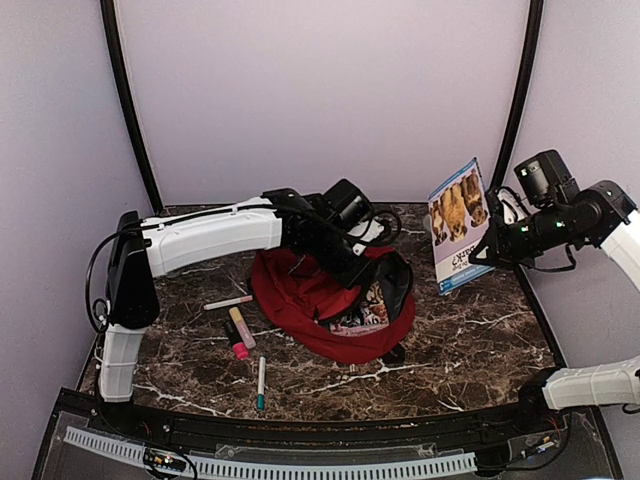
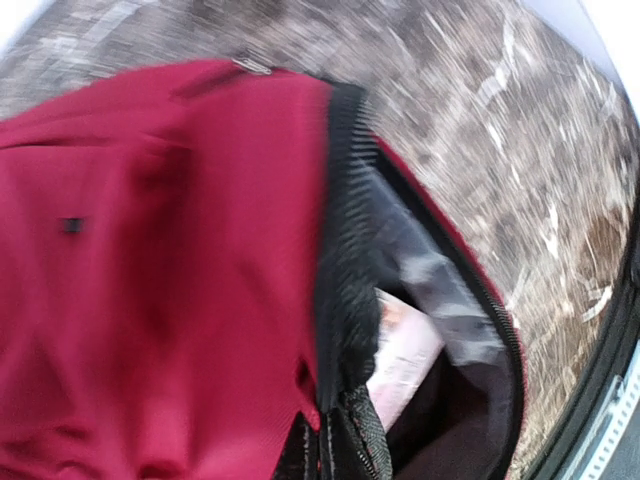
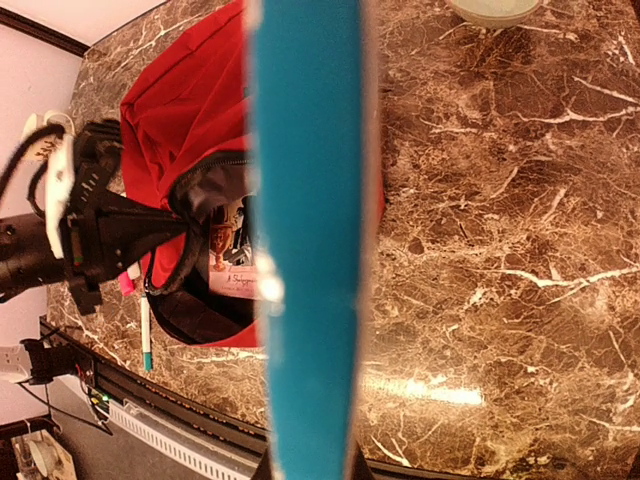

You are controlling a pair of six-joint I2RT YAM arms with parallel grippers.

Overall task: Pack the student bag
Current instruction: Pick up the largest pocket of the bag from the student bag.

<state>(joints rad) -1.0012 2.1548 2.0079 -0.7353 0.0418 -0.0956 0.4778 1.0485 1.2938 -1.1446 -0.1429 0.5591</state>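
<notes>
The red backpack (image 1: 295,300) lies mid-table, its mouth pulled open by the left gripper (image 1: 372,278) clenched on the zipper rim (image 2: 340,250), seemingly so the book (image 1: 457,225), pinched upright at the right by the right gripper (image 1: 492,256), can slide in.

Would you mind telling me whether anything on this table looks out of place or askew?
Nothing looks spilled or damaged. The one untidy spot is left of the student bag: four pens lie loose on the table at different angles, none in the bag. The book is off the table, gripped by the right tool.
</notes>
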